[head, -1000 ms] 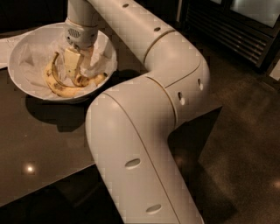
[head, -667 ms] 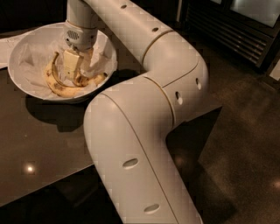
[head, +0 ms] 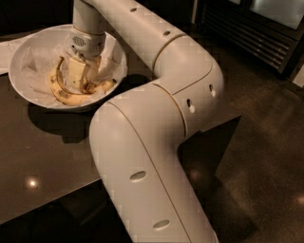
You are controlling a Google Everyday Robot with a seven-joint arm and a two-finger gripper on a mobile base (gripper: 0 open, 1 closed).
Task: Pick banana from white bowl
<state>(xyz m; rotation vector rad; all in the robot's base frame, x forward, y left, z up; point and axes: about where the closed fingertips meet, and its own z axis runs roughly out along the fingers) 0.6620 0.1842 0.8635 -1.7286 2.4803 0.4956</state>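
Little has changed; the hand (head: 79,84) stays low in the white bowl (head: 20,56), upon the banana (head: 71,98); whether it grasps, I cannot tell; the lift seemingly remains.

Dark glossy desk (head: 42,156) is taking up the left side, w/ a small light spot (head: 32,182) glinting on it. Dark speckled floor (head: 266,142) is spreading out to the right. Black slatted cabinet front (head: 247,35) is running along the top right, w/ pale glass panels (head: 278,9) glowing above it. Hand (head: 78,76) is hanging low over the desk's far left corner.
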